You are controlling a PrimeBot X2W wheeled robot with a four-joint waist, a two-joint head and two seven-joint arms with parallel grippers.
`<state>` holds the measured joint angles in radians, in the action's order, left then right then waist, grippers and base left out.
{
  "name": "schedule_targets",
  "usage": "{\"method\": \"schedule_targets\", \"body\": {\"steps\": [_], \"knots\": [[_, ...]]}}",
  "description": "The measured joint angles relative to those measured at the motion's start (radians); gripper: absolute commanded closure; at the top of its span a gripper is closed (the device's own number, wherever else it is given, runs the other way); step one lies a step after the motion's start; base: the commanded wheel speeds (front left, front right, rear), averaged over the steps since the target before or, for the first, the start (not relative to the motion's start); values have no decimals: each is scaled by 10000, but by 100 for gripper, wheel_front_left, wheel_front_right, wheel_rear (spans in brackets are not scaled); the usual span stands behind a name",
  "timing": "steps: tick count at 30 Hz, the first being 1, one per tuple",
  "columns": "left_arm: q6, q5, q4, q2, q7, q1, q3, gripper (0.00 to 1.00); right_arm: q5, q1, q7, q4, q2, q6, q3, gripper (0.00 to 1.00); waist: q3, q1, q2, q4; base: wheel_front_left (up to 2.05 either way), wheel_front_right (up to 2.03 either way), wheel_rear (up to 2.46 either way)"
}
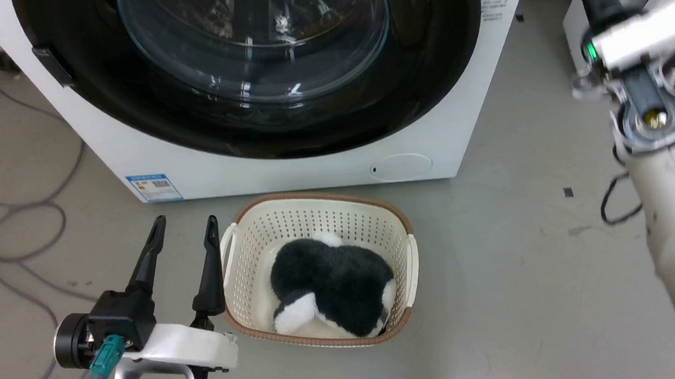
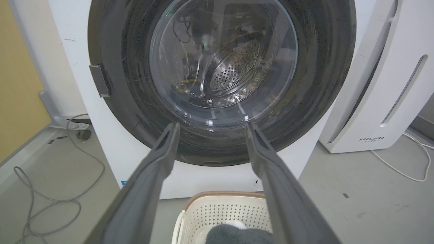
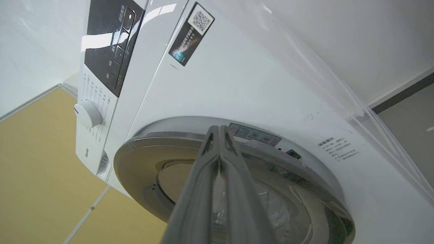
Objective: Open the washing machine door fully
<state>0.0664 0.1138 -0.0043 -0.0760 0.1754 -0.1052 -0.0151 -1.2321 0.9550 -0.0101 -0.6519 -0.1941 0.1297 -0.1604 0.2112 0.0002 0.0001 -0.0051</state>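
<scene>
**A:** Where's the washing machine door (image 1: 259,53) this second?

**B:** Filling the front of the white washing machine (image 1: 136,161), black ring and glass bowl, and it stands slightly ajar. Its grey tab (image 1: 53,66) sits on the ring's left edge.

**A:** And the left gripper (image 1: 184,219)?

**B:** Low over the floor (image 1: 522,231), jaws spread wide, nothing between them, nothing touched. One finger is just beside the left rim of the cream basket (image 1: 315,205). The basket stands on the floor right under the door, with a black-and-white plush toy (image 1: 331,283) inside.

**A:** Right gripper (image 3: 218,128)?

**B:** Up high, off the machine's right edge, jaws pressed together on nothing. From its wrist the tips line up with the door's upper rim. Touching or not, I can't tell.

**A:** Room to work?

**B:** Open grey floor right of the basket. Loose cables (image 1: 18,232) loop on the floor left of the machine, and a white unit (image 2: 383,84) stands close by its right side.

**A:** Any writing?

**B:** That unit reads something like FEELBIRD. A blue-bordered label (image 1: 154,187) with a code sits at the machine's lower left corner, and there's a QR sticker (image 3: 191,32) near the control panel. The small print right of the door is too small to read. There's a round flap (image 1: 400,167) low on the right and a dial (image 3: 89,113) on the panel.
</scene>
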Motion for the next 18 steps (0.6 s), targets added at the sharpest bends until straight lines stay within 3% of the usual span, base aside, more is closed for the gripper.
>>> {"method": "schedule_targets", "body": {"steps": [18], "knots": [[261, 159, -313, -15, 328, -534, 48, 0, -817, 4543, -2215, -3802, -23, 2, -2767, 100, 1125, 0, -1, 146, 0, 0, 0]]}}
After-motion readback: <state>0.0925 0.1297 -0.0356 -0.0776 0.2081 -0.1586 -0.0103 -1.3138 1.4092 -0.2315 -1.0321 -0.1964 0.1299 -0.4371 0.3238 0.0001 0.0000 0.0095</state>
